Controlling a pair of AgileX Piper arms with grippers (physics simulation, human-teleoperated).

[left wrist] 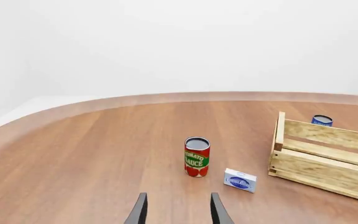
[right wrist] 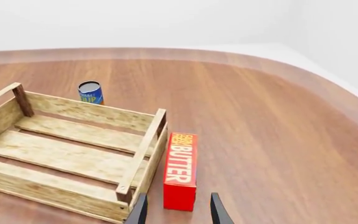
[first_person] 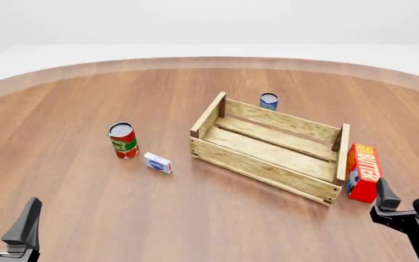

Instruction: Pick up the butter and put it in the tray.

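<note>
The right tool [first_person: 407,201] hangs just short of the butter [first_person: 362,171], fingers spread w/ nothing between them, so the step in hand looks like the approach, pre-grasp. In the right wrist view the carton's near end sits just ahead of the gap between the dark, tapered fingertips [right wrist: 140,212]. Next move, as a judgement: ease fwd & down, close across the carton's narrow width, lift clear of the end board, then carry left over the tray [first_person: 269,146]. The butter is a red-orange rectangular carton, smooth, printed w/ big letters, lying on the table [first_person: 195,218] just beside the tray's right end, outside it. The tray is light slatted wood, low sides, raised end boards, nothing inside. The left tool [first_person: 6,225] is likewise released, well apart. The table is glossy brown wood grain.
</note>
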